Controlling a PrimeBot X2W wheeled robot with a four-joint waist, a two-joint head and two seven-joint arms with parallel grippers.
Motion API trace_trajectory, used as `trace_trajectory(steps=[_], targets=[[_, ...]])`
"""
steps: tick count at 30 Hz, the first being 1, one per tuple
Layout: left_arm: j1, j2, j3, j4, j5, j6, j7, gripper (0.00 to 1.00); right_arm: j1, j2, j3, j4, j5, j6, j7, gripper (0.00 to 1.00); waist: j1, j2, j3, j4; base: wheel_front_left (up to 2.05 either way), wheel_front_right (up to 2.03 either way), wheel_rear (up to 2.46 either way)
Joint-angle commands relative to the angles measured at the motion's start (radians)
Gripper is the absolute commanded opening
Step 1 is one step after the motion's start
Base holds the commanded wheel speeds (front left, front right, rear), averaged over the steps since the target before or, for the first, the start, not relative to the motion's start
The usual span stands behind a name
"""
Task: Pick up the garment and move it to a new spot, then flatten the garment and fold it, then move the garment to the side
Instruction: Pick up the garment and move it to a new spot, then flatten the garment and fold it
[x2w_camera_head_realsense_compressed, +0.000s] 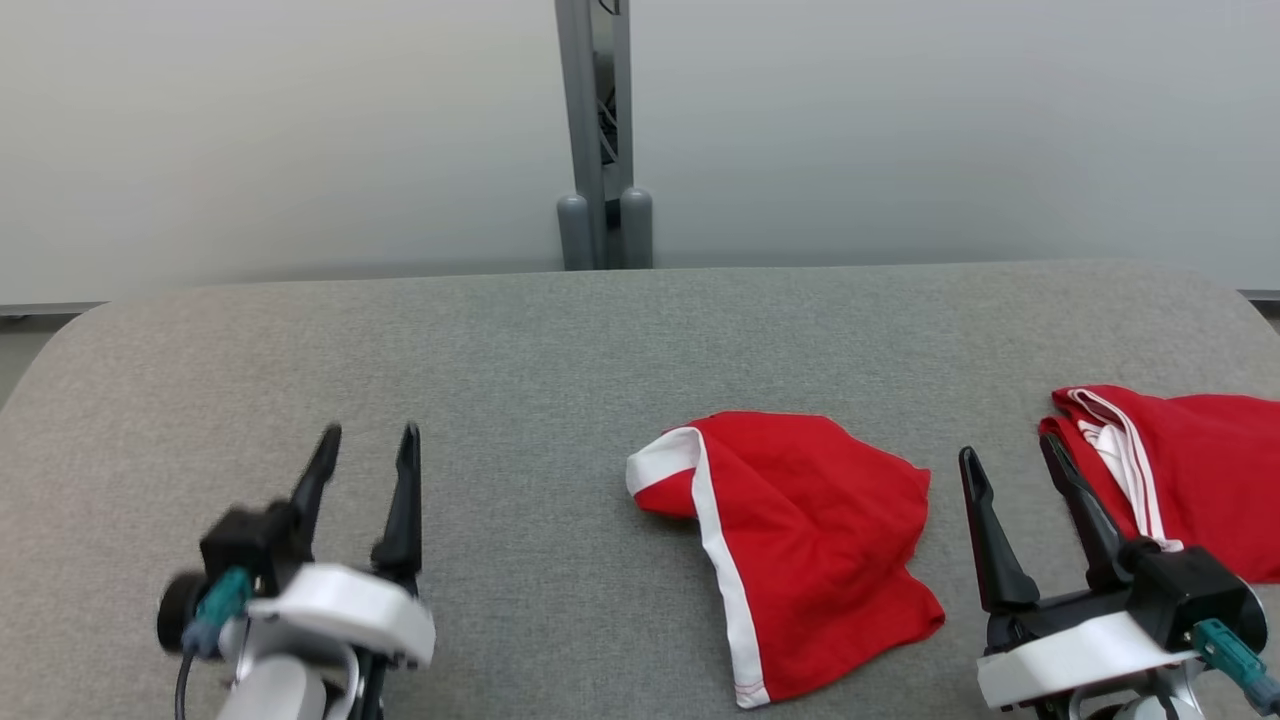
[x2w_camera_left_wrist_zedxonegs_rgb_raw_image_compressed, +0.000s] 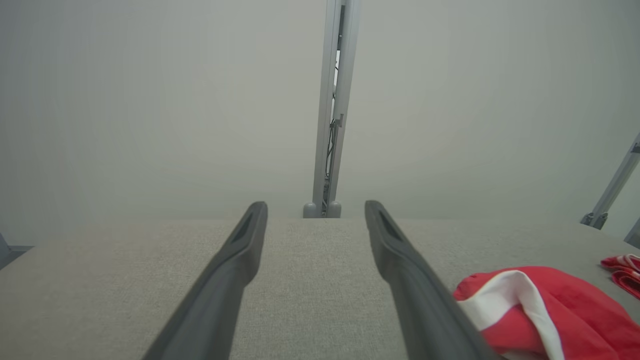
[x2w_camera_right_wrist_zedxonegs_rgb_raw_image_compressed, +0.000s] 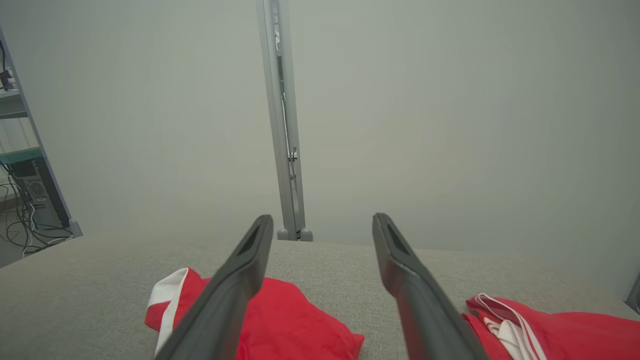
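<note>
A crumpled red garment (x2w_camera_head_realsense_compressed: 800, 550) with white trim lies on the grey surface (x2w_camera_head_realsense_compressed: 500, 350) between the left end effector (x2w_camera_head_realsense_compressed: 369, 432) and the right end effector (x2w_camera_head_realsense_compressed: 1008, 448), nearer the right. Both stand wide open, holding nothing. A second red garment (x2w_camera_head_realsense_compressed: 1200, 470) lies at the surface's right edge.

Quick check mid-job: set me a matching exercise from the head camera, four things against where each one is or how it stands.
Things
1. red fabric garment with a broad white band
2. red fabric garment with thin white stripes
3. left gripper
4. grey metal post

Places or states
A. behind the far edge of the grey padded table
B. open and empty, at the lower left
C. crumpled, right of the table's centre
D. at the table's right edge, beside the right gripper

Pairs: 1-C, 2-D, 3-B, 4-A
</note>
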Motion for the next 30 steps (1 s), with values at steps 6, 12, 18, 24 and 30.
trace_trajectory(steps=[6, 12, 18, 24, 30], targets=[[0.23, -0.105, 0.227, -0.15, 0.13, -0.094, -0.003, 1.0, 0.042, -0.005, -0.011, -0.001, -0.016, 0.0, -0.001, 1.0, 0.0, 0.0, -0.016, 0.052, 0.0, 0.0, 0.0], [0.262, -0.133, 0.277, -0.151, 0.199, -0.151, -0.003, 1.0, 0.043, -0.005, -0.015, 0.005, -0.016, 0.0, -0.001, 1.0, 0.0, 0.0, -0.015, 0.067, 0.0, 0.0, 0.0], [0.245, -0.136, 0.276, -0.137, 0.173, -0.157, -0.003, 1.0, 0.073, -0.003, 0.034, 0.024, 0.04, 0.0, -0.001, 1.0, 0.0, 0.0, -0.012, 0.072, 0.0, 0.0, 0.0], [0.246, -0.136, 0.26, -0.118, 0.153, -0.142, -0.003, 1.0, 0.137, -0.006, 0.192, 0.041, -0.001, -0.001, -0.001, 1.0, 0.0, 0.0, -0.004, 0.073, 0.0, 0.0, 0.0], [0.243, -0.136, 0.252, -0.102, 0.144, -0.141, -0.003, 1.0, 0.123, -0.026, 0.31, 0.179, -0.041, -0.001, -0.001, 1.0, 0.0, 0.0, 0.002, 0.072, 0.0, 0.0, 0.0]])
